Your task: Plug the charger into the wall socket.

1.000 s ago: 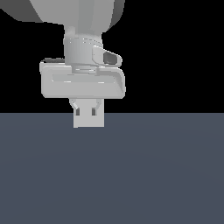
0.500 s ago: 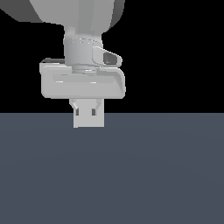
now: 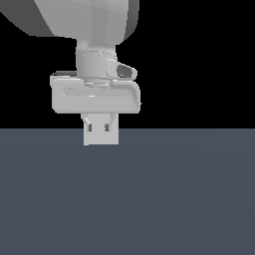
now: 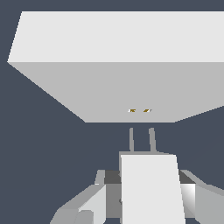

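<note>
Comparing with a second ago, we are seeing a shift toward the socket in the exterior view, the gripper (image 3: 101,130) sitting at the same height over the worktop (image 3: 189,199), so we are reading this as a slow final alignment, not an insertion yet. We are holding the charger (image 4: 151,188) with the fingers (image 4: 94,203) closed on its sides. In the wrist view its prongs (image 4: 141,139) are pointing at the wall socket (image 4: 113,65), tips just short of the socket holes (image 4: 139,110) and looking roughly lined up. Room: prongs are near the socket's lower edge, so we are judging little margin for drift; open worktop either side of the socket.
</note>
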